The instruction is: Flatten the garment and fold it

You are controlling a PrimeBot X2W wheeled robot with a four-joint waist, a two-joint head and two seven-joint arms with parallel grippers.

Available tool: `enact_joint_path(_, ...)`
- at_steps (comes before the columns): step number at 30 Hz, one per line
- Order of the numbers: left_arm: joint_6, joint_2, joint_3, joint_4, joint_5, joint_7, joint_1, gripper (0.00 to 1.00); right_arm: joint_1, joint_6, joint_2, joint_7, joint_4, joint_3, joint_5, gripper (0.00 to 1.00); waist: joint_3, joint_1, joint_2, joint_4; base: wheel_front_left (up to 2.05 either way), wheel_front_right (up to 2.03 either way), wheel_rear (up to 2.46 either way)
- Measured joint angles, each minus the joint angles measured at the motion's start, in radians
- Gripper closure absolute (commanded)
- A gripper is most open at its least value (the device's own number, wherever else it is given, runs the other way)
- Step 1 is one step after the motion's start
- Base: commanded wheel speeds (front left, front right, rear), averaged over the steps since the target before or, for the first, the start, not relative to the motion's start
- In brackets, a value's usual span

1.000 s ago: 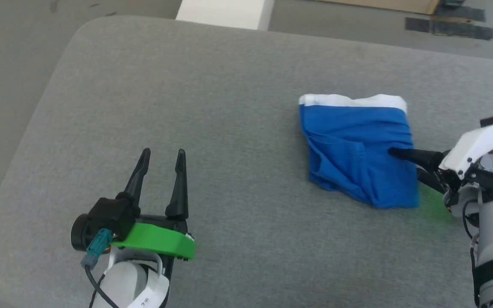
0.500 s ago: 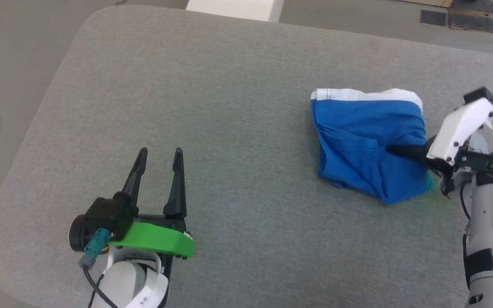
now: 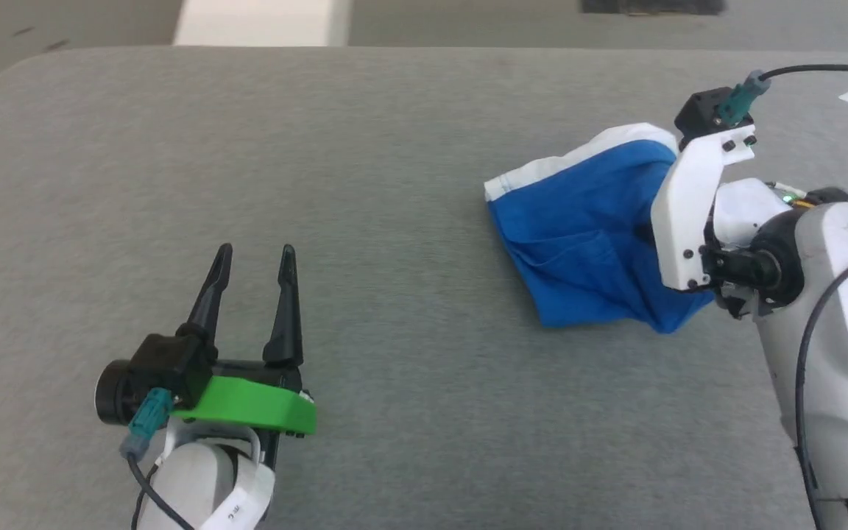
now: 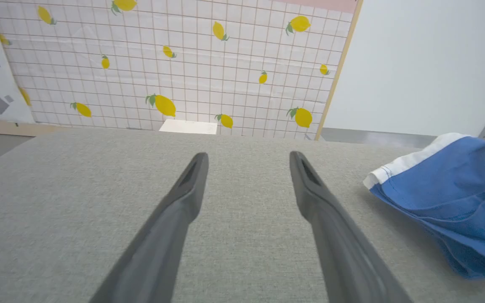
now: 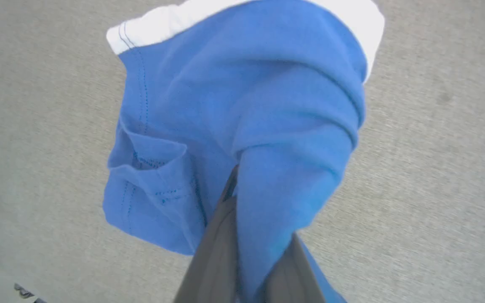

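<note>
The right fingers (image 5: 213,261), just clenched on a fold of the shorts (image 3: 578,243), are lifting it off the table's (image 3: 394,184) right side, while the left fingers (image 3: 285,309) are hovering spread at its left.

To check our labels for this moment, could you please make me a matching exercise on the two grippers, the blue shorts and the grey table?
Column one:
1. left gripper
2. right gripper
3. garment
4. table

Column two:
A. grey, lying under everything else
B. jaws shut on blue fabric
C. jaws apart, holding nothing
D. blue with a white band, bunched up on the robot's right side

Pairs: 1-C, 2-B, 3-D, 4-A.
</note>
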Motion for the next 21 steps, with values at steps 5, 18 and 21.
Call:
enact_joint_path(5,-0.016,0.000,0.002,0.001,0.029,0.000,-0.023,0.00,-0.015,0.000,-0.053,-0.045,0.011,0.044,-0.052,1.00,0.010,0.0000,0.0000,-0.098,0.00,0.00,0.00)
enact_joint_path(18,-0.040,0.055,-0.006,-0.008,0.077,0.000,-0.063,0.00,-0.095,0.000,-0.112,-0.251,0.164,-0.007,-0.196,1.00,0.075,-0.0001,0.0000,-0.318,0.00,0.00,0.00)
enact_joint_path(21,-0.041,0.075,-0.010,-0.020,0.084,0.000,-0.075,0.00,-0.116,0.000,-0.127,-0.327,0.212,-0.035,-0.240,1.00,0.108,-0.0001,0.0001,-0.351,0.00,0.00,0.00)
